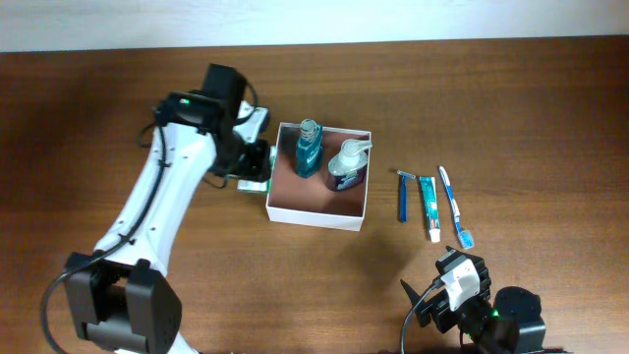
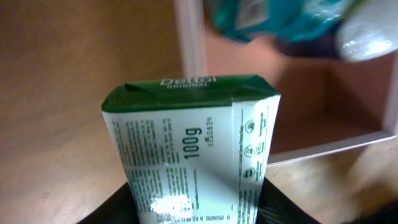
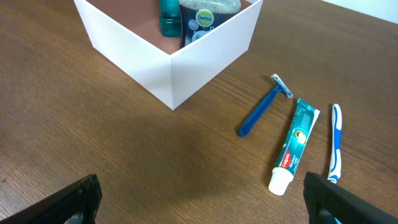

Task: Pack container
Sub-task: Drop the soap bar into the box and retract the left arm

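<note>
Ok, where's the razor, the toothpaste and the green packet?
razor [image 3: 260, 109], right wrist view, blue handle.
toothpaste [image 3: 294, 143], right wrist view, middle of tube.
green packet [image 2: 193, 149], left wrist view, printed white face.

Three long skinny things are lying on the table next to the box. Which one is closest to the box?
The blue razor. It lies nearest the white box; the toothpaste comes next and the toothbrush is farthest.

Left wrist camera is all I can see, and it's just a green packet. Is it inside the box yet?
Observer: No, overhead shows the left gripper holding the packet outside the container, by its left wall.
Operator: What are those blurry things inside?
Observer: Two bottles, a teal bottle and a white-pump bottle.
Operator: Anything else to pack?
Observer: A razor, toothpaste and toothbrush lie on the table to its right.
</note>
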{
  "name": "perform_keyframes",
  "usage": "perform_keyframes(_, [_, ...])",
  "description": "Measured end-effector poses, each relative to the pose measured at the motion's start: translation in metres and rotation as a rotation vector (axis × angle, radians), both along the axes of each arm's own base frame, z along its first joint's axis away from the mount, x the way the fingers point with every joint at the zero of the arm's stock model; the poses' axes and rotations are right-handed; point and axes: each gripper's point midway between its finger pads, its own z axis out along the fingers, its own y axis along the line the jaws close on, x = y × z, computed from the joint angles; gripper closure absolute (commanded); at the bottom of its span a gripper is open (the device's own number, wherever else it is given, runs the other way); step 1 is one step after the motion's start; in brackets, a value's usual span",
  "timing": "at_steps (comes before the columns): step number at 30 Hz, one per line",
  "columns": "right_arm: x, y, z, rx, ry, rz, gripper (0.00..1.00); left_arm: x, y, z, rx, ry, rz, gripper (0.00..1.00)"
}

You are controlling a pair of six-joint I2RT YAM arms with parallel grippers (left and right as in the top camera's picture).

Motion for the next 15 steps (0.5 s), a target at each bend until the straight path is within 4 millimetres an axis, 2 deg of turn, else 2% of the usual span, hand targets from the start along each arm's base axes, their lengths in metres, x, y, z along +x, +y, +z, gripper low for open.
perform_keyframes(1, [0.000, 0.000, 0.000, 0.000, 0.000, 0.000, 0.01, 0.004, -0.012, 0.002, -0.014, -0.032, -0.022, 0.71])
perform_keyframes(4, [0.000, 0.000, 0.000, 0.000, -0.001, 0.000, 0.01, 0.009, -0.032, 0.001, -0.027, -0.064, -0.044, 0.70])
perform_keyframes(6, [0.000, 0.000, 0.000, 0.000, 0.000, 0.000, 0.01, 0.009, -0.043, -0.008, -0.026, -0.052, -0.059, 0.65])
perform_keyframes(8, [0.000, 0.000, 0.000, 0.000, 0.000, 0.000, 0.01, 0.013, -0.051, -0.020, -0.022, -0.038, -0.067, 0.65])
perform_keyframes(11, [0.000, 0.000, 0.000, 0.000, 0.000, 0.000, 0.01, 0.014, -0.053, -0.041, -0.004, 0.006, -0.072, 0.61])
perform_keyframes(13, [0.000, 0.000, 0.000, 0.000, 0.000, 0.000, 0.01, 0.013, -0.053, -0.051, 0.008, 0.031, -0.071, 0.35])
perform_keyframes(15, [0.000, 0.000, 0.000, 0.000, 0.000, 0.000, 0.01, 0.013, -0.053, -0.057, 0.012, 0.048, -0.065, 0.28])
